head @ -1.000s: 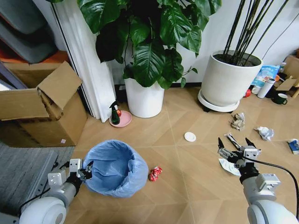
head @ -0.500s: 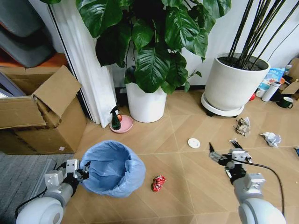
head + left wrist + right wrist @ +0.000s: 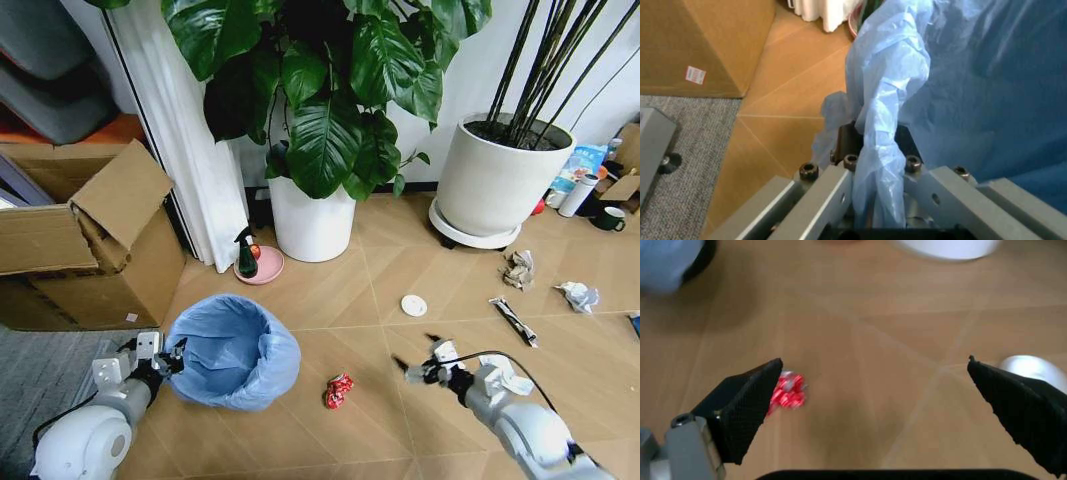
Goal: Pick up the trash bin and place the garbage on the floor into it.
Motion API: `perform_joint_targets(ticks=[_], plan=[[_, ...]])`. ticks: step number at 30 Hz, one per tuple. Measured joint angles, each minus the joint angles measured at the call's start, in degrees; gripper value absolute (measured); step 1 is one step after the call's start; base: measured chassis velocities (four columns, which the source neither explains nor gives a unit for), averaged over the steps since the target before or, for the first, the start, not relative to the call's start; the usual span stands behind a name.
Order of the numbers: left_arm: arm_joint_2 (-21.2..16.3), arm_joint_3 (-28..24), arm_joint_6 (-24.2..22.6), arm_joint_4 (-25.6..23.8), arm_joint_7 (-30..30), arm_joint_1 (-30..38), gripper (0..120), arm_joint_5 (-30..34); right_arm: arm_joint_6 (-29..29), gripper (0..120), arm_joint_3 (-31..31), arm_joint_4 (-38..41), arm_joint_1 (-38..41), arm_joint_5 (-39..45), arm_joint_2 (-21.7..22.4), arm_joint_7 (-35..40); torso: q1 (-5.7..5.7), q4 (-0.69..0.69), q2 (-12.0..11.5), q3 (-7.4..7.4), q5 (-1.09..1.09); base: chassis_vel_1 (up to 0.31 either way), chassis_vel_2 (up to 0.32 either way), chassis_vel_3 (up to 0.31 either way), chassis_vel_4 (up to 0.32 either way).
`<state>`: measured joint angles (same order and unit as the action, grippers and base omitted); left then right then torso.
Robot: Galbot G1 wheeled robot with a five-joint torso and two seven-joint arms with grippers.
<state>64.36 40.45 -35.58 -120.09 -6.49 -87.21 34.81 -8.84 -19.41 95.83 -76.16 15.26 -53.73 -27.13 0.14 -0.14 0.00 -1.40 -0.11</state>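
The trash bin [image 3: 232,350], dark with a light-blue bag over its rim, stands low on the left of the floor [image 3: 330,300]. My left gripper [image 3: 165,362] is shut on its near rim, and the left wrist view shows the bag's rim [image 3: 880,125] pinched in the left gripper [image 3: 877,170]. A crushed red can [image 3: 338,390] lies just right of the bin. My right gripper [image 3: 415,362] hangs open a short way right of the can. In the right wrist view the can [image 3: 787,392] lies beside one finger of the right gripper [image 3: 873,362].
More garbage lies to the right: a white disc [image 3: 413,305], a striped wrapper [image 3: 513,320] and paper wads [image 3: 517,268] [image 3: 579,296]. Two white plant pots [image 3: 312,220] [image 3: 495,190], a spray bottle on a pink dish [image 3: 247,255] and a cardboard box [image 3: 90,250] stand behind.
My right gripper has swung left and down, from near the wrapper to just right of the red can. The left gripper and bin shifted slightly left. The view also moved a little.
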Motion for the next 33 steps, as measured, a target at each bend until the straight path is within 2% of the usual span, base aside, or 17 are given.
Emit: perform_joint_targets(ticks=[4, 5, 9, 13, 19, 24, 27, 30, 33], plan=[[0.47, 0.20, -0.03, -0.21, -0.65, 0.10, 0, 0.05, -0.78, 100, 12.13, -7.85, 10.49, 2.62, 0.69, -3.39, 0.00, 0.02, -0.01, 0.00, 0.00, 0.000, 0.000, 0.000, 0.000], [0.47, 0.20, -0.03, -0.21, -0.65, 0.10, 0, 0.05, -0.78, 100, 12.13, -7.85, 10.49, 2.62, 0.69, -3.39, 0.00, 0.02, -0.01, 0.00, 0.00, 0.000, 0.000, 0.000, 0.000], [0.54, 0.25, -0.06, -0.26, -1.04, 0.00, 0, -0.01, -0.95, 100, 20.66, -14.14, 17.91, 2.80, -1.51, -5.21, 0.00, 0.01, -0.01, -0.01, -0.01, 0.000, 0.000, 0.000, 0.000], [0.54, 0.59, -0.07, -0.59, -1.12, -0.20, 0, 0.01, -1.79, 100, 24.67, -17.08, 20.65, 2.95, -3.06, -5.36, 0.00, 0.00, 0.00, 0.00, 0.01, 0.000, 0.000, 0.000, 0.000], [0.97, 0.91, -0.02, -0.25, -1.08, -0.23, 0, -0.33, -2.09, 100, 27.52, -20.98, 22.41, 1.50, -5.92, -4.97, 0.00, 0.00, -0.01, 0.00, -0.01, 0.000, 0.000, 0.000, 0.000], [1.24, 0.59, 0.09, -0.24, -0.96, -0.24, 0, -0.52, -2.03, 100, 27.84, -22.98, 22.72, -0.18, -7.41, -4.95, 0.00, -0.01, -0.01, 0.00, -0.01, 0.000, 0.000, 0.000, 0.000], [1.58, 0.28, 0.38, -0.24, -0.76, -0.23, 0, -0.62, -2.35, 100, 27.82, -25.11, 23.05, -1.34, -10.13, -4.97, 0.00, -0.01, -0.01, 0.00, 0.03, 0.000, 0.000, 0.000, 0.000], [1.59, 0.20, 0.49, -0.28, -0.64, -0.30, 0, -0.69, -2.51, 100, 27.95, -26.31, 23.50, -1.75, -11.45, -4.99, 0.00, 0.00, 0.00, 0.00, -0.03, 0.000, 0.000, 0.000, 0.000], [1.57, 0.23, 0.63, -0.31, -0.46, -0.35, 0, -0.86, -3.80, 100, 28.25, -28.20, 24.07, -2.04, -12.92, -4.42, 0.00, 0.00, -0.01, 0.00, 0.03, 0.000, 0.000, 0.000, 0.000]])
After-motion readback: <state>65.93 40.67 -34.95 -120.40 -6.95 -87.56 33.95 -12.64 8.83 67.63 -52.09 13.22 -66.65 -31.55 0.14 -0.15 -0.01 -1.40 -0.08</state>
